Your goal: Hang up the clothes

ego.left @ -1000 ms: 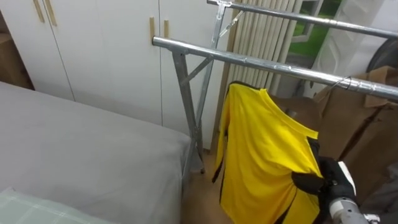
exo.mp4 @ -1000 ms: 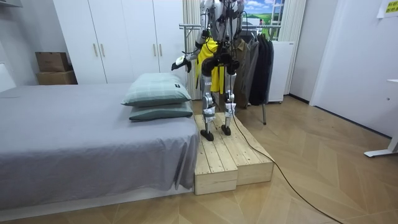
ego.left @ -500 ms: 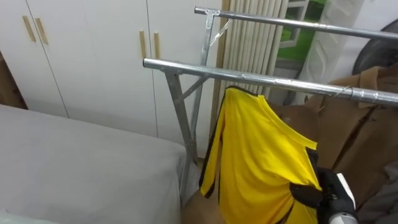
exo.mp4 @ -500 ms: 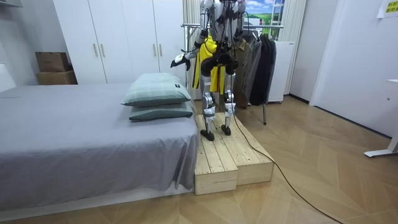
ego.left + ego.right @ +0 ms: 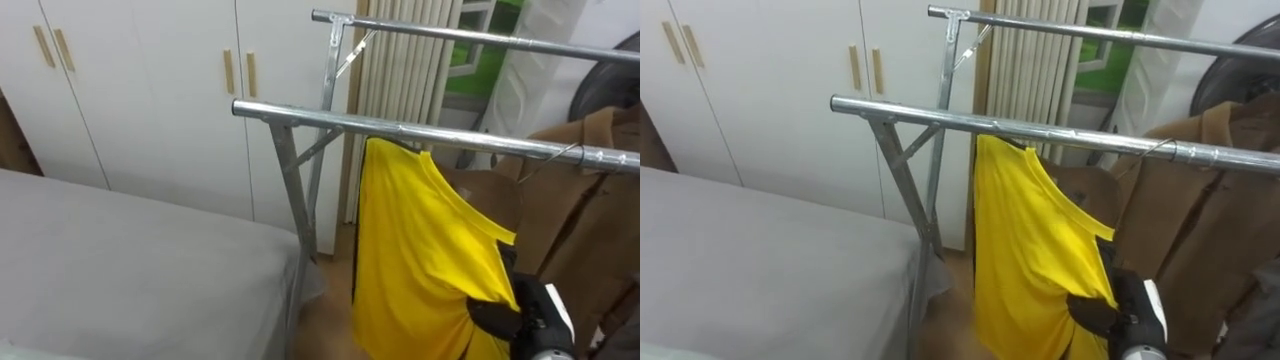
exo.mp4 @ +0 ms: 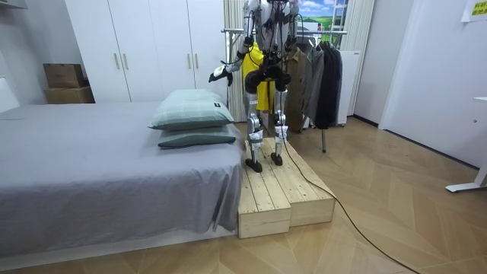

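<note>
A yellow shirt (image 5: 420, 250) with dark trim hangs with its top right under the lower metal rail (image 5: 300, 113) of the clothes rack. My right hand (image 5: 527, 315) is low at the right, its dark fingers curled into the shirt's lower right edge. In the room view I stand on a wooden platform (image 6: 283, 192) facing the rack, the yellow shirt (image 6: 259, 74) in front of me. My left hand (image 6: 219, 74) is held out to the room view's left, over the bed's end.
A brown coat (image 5: 585, 190) hangs on the same rail to the right. A second rail (image 5: 470, 35) runs higher behind. The grey bed (image 5: 120, 270) lies at the left, white wardrobe doors (image 5: 150, 80) behind it. Pillows (image 6: 190, 114) and dark coats (image 6: 327, 84) flank me.
The shirt's top has come up closer under the rail. Its left sleeve, hanging out to the left half a second ago, has swung in out of sight now. The head view has shifted a little.
</note>
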Motion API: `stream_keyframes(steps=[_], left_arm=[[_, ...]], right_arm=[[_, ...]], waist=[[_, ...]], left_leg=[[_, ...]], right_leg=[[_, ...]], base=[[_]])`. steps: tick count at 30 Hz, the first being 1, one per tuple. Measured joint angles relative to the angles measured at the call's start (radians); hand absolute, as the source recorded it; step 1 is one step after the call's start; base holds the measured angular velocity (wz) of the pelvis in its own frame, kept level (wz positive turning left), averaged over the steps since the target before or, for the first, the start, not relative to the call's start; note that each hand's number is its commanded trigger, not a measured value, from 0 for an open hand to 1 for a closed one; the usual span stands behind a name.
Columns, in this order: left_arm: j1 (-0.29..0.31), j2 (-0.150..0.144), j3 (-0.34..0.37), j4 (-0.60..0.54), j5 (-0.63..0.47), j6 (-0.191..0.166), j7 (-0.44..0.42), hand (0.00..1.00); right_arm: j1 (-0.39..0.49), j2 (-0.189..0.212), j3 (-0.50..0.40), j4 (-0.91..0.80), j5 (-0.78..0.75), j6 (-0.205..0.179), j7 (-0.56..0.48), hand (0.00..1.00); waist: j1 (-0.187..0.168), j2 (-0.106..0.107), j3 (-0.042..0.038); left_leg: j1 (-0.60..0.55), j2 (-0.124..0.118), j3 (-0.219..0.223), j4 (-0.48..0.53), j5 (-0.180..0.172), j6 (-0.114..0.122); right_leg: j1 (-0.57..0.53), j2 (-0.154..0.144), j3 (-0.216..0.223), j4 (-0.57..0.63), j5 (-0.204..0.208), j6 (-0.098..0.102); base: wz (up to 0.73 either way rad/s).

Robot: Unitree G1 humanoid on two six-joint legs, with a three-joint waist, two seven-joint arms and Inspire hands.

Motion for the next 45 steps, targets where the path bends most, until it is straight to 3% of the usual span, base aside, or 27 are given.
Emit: stream_keyframes(steps=[2,3,4,14,20,22,29,35,38,41,43,45], left_arm=[[-0.002,0.000,0.004,0.000,0.000,-0.001,-0.001,0.00],[-0.002,0.000,0.005,0.000,0.000,-0.001,-0.002,0.00],[-0.002,0.000,0.005,0.000,0.000,-0.001,-0.005,0.00],[-0.012,0.001,0.003,-0.001,0.001,-0.007,-0.027,0.00],[-0.014,0.001,0.002,-0.001,0.000,-0.007,-0.032,0.00],[-0.015,0.001,0.002,-0.001,0.000,-0.006,-0.035,0.00],[-0.018,0.002,0.003,-0.001,0.001,-0.006,-0.047,0.00],[-0.021,0.003,0.013,-0.001,0.001,-0.001,-0.050,0.00],[-0.032,0.002,0.000,-0.020,-0.001,0.011,-0.056,0.00],[-0.040,0.002,-0.016,-0.022,-0.002,0.016,-0.056,0.00],[-0.041,-0.001,-0.021,-0.057,-0.001,0.034,-0.059,0.00],[-0.043,0.000,-0.021,-0.082,-0.001,0.035,-0.072,0.00]], right_arm=[[0.000,-0.001,0.000,-0.009,-0.001,0.001,-0.004,0.00],[0.000,-0.001,0.001,-0.012,-0.001,0.001,-0.006,0.35],[0.001,-0.001,0.004,-0.018,-0.002,0.003,-0.009,1.00],[0.013,-0.001,0.010,-0.080,-0.005,0.021,-0.022,1.00],[0.027,-0.001,0.018,-0.103,-0.005,0.024,-0.033,1.00],[0.031,-0.002,0.024,-0.107,-0.005,0.025,-0.042,0.00],[0.033,-0.003,0.022,-0.111,-0.038,0.037,-0.062,0.00],[0.036,-0.008,-0.023,-0.094,-0.361,0.043,-0.193,0.00],[0.024,-0.023,-0.023,-0.122,-0.565,0.104,-0.289,0.00],[0.016,-0.029,-0.015,-0.145,-0.629,0.156,-0.334,0.00],[0.017,-0.034,0.006,-0.196,-0.633,0.198,-0.353,0.00],[0.022,-0.039,0.018,-0.236,-0.621,0.216,-0.361,0.00]], waist=[[0.000,-0.001,0.0006],[0.000,-0.001,0.0009],[0.001,-0.002,0.0013],[0.001,-0.014,0.0118],[0.001,-0.018,0.0136],[0.000,-0.018,0.0135],[-0.007,-0.018,0.0132],[-0.004,-0.022,0.0104],[0.003,-0.029,0.0087],[0.004,-0.036,0.0064],[0.007,-0.039,0.0103],[0.019,-0.039,0.0202]], left_leg=[[-0.009,0.000,0.000,0.000,0.000,0.000],[-0.011,0.000,0.000,0.000,0.000,0.000],[-0.013,0.000,0.000,0.000,0.000,0.000],[-0.029,0.000,-0.001,0.000,0.000,0.000],[-0.029,0.000,-0.002,-0.001,0.000,0.000],[-0.029,0.000,-0.002,-0.001,0.000,0.000],[-0.030,-0.001,-0.018,-0.001,0.000,0.000],[-0.030,-0.001,-0.019,0.009,0.000,0.000],[-0.032,-0.001,-0.018,0.012,0.000,0.000],[-0.038,-0.001,-0.017,0.012,0.001,-0.001],[-0.047,-0.001,-0.014,0.012,0.002,-0.002],[-0.046,0.000,-0.001,0.011,0.002,-0.002]], right_leg=[[-0.008,0.000,0.000,0.000,0.000,0.000],[-0.010,0.000,0.000,0.000,0.000,0.000],[-0.013,0.000,0.000,0.001,0.000,0.000],[-0.031,0.000,-0.002,0.002,0.000,0.000],[-0.031,0.000,-0.004,0.002,0.000,0.000],[-0.031,0.000,-0.005,0.002,0.000,0.000],[-0.027,-0.002,-0.018,0.001,0.000,0.000],[-0.019,-0.002,-0.025,0.001,0.000,0.000],[-0.024,-0.001,-0.020,0.004,-0.001,-0.001],[-0.036,-0.001,-0.019,0.014,-0.002,-0.002],[-0.052,-0.002,-0.015,0.022,-0.002,-0.003],[-0.058,-0.001,0.000,0.026,-0.002,-0.004]], base=[[0.02],[0.00],[0.00],[0.00],[0.00],[0.00],[0.04],[0.03],[-0.02],[-0.03],[-0.07],[-0.22]])
